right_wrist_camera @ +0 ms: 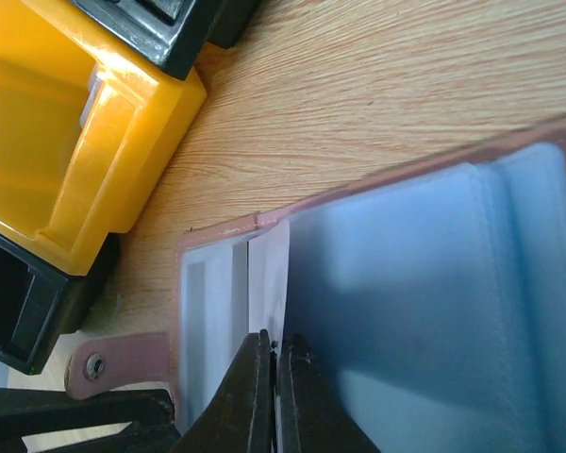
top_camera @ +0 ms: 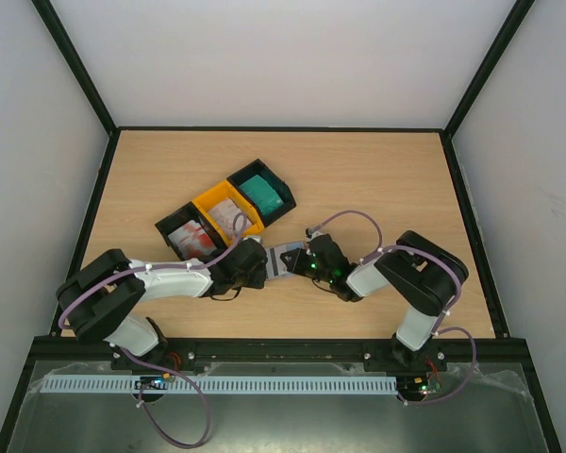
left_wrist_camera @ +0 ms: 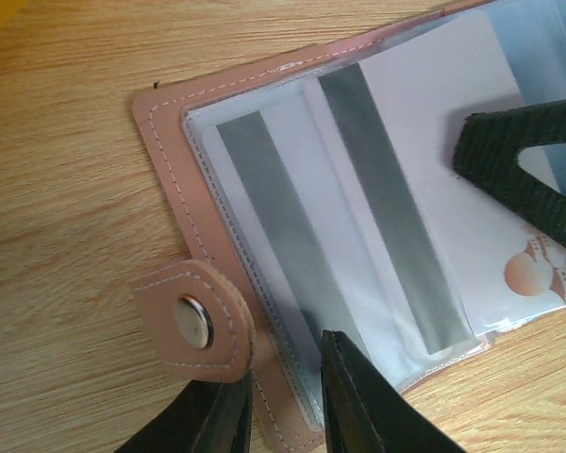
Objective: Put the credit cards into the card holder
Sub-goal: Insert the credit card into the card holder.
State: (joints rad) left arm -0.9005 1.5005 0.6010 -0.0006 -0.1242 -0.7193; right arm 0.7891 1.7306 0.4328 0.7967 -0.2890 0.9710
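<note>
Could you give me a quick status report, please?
Right hand shut at edge of pale plastic card. Left hand straddling tab edge of open pinkish-brown leather card holder, grip unclear. Yellow plastic tray nearby, apart.

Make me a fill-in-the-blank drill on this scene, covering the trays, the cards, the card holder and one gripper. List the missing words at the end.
1. The teal green cards lie in a tray coloured ___.
2. The middle tray of the three is ___.
3. The card holder lies ___ on the table, its clear pockets facing up.
4. On the right gripper, the jaws stand ___ at a pocket's edge.

Missing words: black; yellow; open; shut
</note>
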